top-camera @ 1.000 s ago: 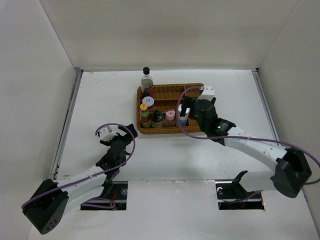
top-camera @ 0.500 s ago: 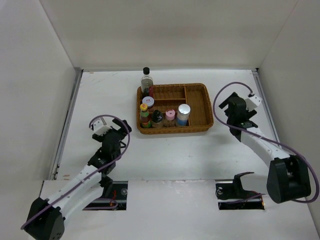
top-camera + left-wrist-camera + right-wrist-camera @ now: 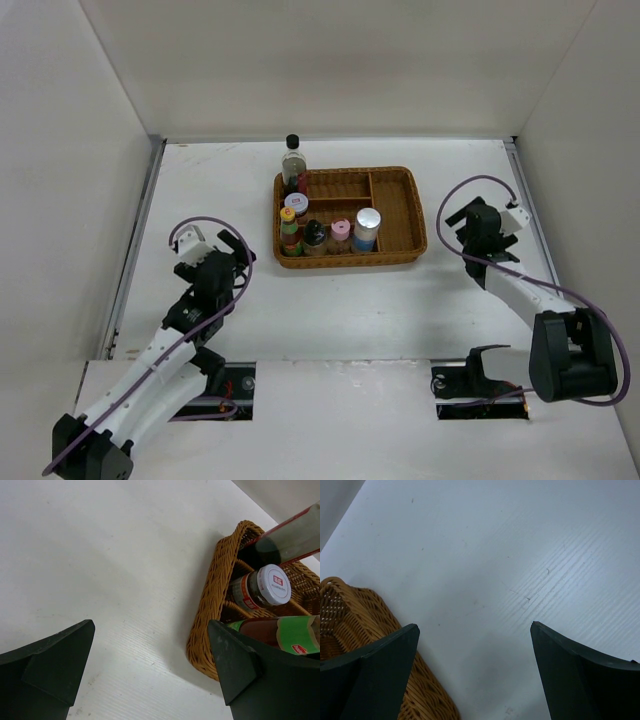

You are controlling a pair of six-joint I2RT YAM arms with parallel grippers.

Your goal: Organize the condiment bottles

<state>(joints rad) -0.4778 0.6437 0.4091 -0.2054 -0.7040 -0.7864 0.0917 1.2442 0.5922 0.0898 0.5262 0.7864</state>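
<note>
Top external view: all 6 condiment bottles appear to stand in the wicker tray (image 3: 418,215). It lies ahead and to the right of the left end effector (image 3: 238,262), and just to the left of the right end effector (image 3: 462,232). Along the tray's near wall stand the yellow-capped red sauce bottle (image 3: 288,232), the black-capped bottle (image 3: 314,235), the pink-capped shaker (image 3: 340,232) and the silver-capped blue-labelled bottle (image 3: 368,228). The white-lidded jar (image 3: 297,204) sits behind the yellow cap, and the tall clear bottle (image 3: 293,160) stands at the far-left corner. Both end effectors hover over the bench (image 3: 200,180), clear of the tray, with nothing in them.

Left wrist view: the fingers are spread wide and hold nothing. The tray's corner is ahead and to the right of them. The jar shows a red-banded label, the sauce bottle (image 3: 280,632) a green one, and the tall bottle (image 3: 290,535) rises from inside the wicker wall.

Right wrist view: the fingers are likewise spread wide and empty, with bare bench ahead and a tray corner (image 3: 350,620) at the lower left.

I judge the sorting to be at its end. The next move probably calls only for drawing both arms back without brushing the tray, or for a check that the tall bottle stands securely.
</note>
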